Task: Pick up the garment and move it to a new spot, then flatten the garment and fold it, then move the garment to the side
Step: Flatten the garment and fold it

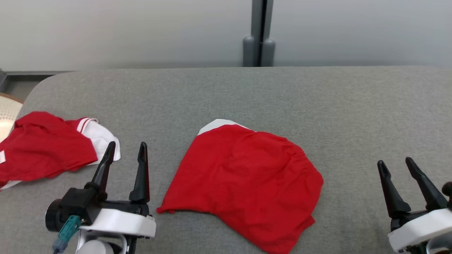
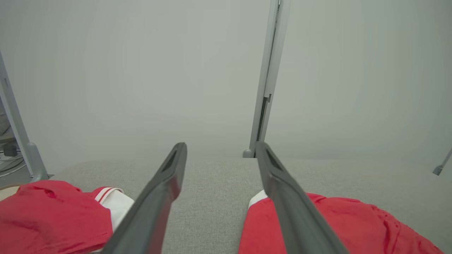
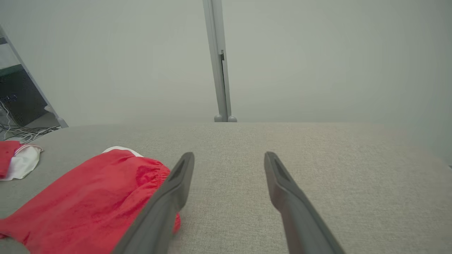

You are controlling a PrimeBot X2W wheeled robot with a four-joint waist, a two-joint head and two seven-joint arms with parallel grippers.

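Observation:
A red garment [image 1: 243, 181] with a white corner lies loosely spread and rumpled in the middle of the grey cushioned surface [image 1: 247, 95]. The left wrist view has it at the lower right [image 2: 353, 225], the right wrist view at the lower left [image 3: 91, 197]. My left gripper [image 1: 127, 148] stands open just left of the garment, fingers pointing away, nothing between them. Over to the garment's right my right gripper [image 1: 395, 163] is open and empty too, well clear of the cloth.
A second red and white garment [image 1: 46, 144] lies crumpled at the surface's left edge, close to my left gripper. A pale wall with a grey post [image 1: 259, 33] stands behind. A woven round object [image 1: 7, 114] shows at the far left.

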